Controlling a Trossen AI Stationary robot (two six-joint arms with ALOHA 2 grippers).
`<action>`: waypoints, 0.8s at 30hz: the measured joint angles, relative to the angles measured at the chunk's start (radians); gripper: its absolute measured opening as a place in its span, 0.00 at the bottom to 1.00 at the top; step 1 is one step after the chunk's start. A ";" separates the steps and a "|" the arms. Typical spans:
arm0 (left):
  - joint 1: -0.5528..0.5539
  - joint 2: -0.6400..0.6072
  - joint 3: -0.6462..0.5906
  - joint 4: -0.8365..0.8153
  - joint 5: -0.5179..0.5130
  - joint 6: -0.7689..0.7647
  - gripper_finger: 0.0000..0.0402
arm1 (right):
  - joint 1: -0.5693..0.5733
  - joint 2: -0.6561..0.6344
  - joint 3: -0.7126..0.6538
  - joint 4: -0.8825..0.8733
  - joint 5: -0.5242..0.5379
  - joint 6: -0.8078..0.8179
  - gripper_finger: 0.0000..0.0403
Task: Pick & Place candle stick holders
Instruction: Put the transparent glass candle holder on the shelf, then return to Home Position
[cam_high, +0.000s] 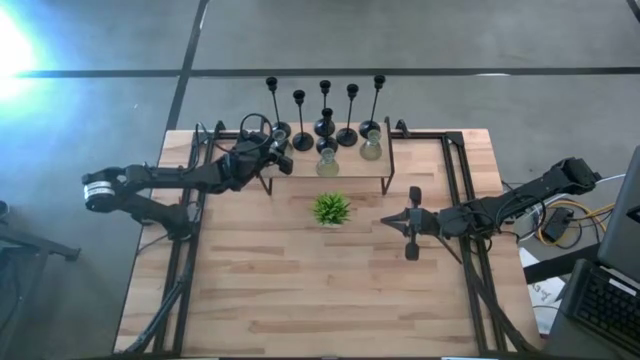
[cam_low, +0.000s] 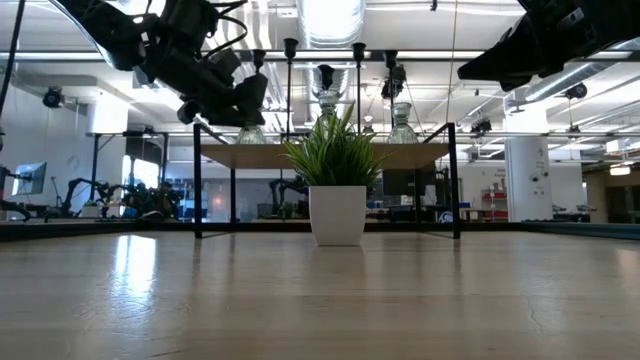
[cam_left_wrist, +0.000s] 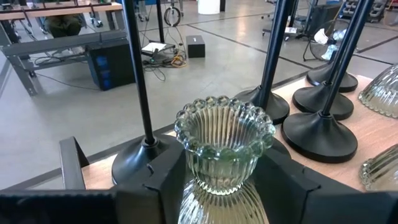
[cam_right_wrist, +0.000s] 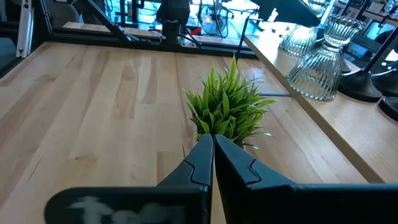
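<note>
Several slim black candle stick holders (cam_high: 323, 127) stand on their round bases along the far side of a raised wooden shelf (cam_high: 350, 172). Two pale glass ones (cam_high: 327, 160) (cam_high: 371, 148) stand beside them. A third glass holder (cam_left_wrist: 224, 143) stands upright at the shelf's left end (cam_low: 250, 132), with my left gripper (cam_left_wrist: 227, 167) open around it and one finger on each side of its neck. My right gripper (cam_high: 412, 222) hangs shut above the table, right of the small green plant (cam_high: 331, 208), touching nothing. My left gripper comes at the glass holder about level from the table's left. Its fingers (cam_left_wrist: 166, 177) stand close against the two sides of the ribbed neck (cam_left_wrist: 214, 171), below the flared rim. I cannot tell whether they touch the glass. The holder stands upright on the shelf.
Black bases (cam_left_wrist: 320, 134) and thin stems (cam_left_wrist: 138, 74) crowd the shelf just beyond and beside the left gripper. The potted plant (cam_low: 338, 190) stands on the table in front of the shelf. Bare wooden table (cam_high: 320, 290) lies toward the near edge.
</note>
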 joint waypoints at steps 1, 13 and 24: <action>0.000 0.000 0.000 0.002 0.000 0.000 0.45 | 0.000 0.000 0.000 0.001 0.000 0.000 0.02; 0.004 0.000 0.000 0.007 0.059 -0.005 0.56 | 0.000 0.000 0.000 0.006 0.000 0.000 0.02; 0.004 -0.046 0.000 -0.027 0.069 0.022 0.78 | 0.000 0.000 0.000 0.006 0.000 0.000 0.02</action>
